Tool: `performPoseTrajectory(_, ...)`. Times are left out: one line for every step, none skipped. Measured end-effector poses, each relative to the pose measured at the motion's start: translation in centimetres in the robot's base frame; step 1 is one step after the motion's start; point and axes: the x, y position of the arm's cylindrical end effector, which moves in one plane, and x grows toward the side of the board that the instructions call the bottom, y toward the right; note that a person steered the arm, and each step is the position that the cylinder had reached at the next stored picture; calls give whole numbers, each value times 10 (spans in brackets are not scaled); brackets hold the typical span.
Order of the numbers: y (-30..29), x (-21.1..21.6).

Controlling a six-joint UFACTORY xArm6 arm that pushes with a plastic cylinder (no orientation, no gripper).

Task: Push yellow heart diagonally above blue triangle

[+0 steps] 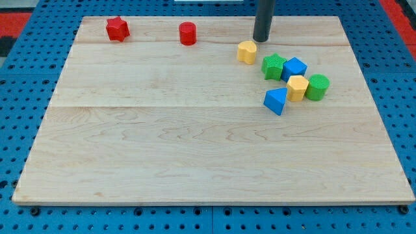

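My tip [262,40], a bare rod that holds nothing, sits just at 1 o'clock of the yellow heart [247,51], near touching. Blue triangle [275,101] lies at 5 o'clock of heart, past green star [273,66]. Heart looks light, rigid, likely slides easily; push its flat side, centred, else it may spin.

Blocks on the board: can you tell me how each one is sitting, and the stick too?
my tip: down at the board, just above-right of the yellow heart.
yellow heart: alone, beside my tip.
green star: touching the blue cube.
blue cube: in the cluster.
yellow block: between blue triangle and green cylinder.
green cylinder: upright.
blue triangle: cluster's bottom.
red star: alone.
red cylinder: upright, alone.
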Motion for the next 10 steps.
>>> performPoseTrajectory(-14, 19)
performPoseTrajectory(-14, 36)
performPoseTrajectory(1, 47)
performPoseTrajectory(-9, 21)
performPoseTrajectory(-36, 24)
performPoseTrajectory(-35, 62)
performPoseTrajectory(-24, 98)
performPoseTrajectory(-30, 90)
performPoseTrajectory(-57, 43)
performPoseTrajectory(-41, -14)
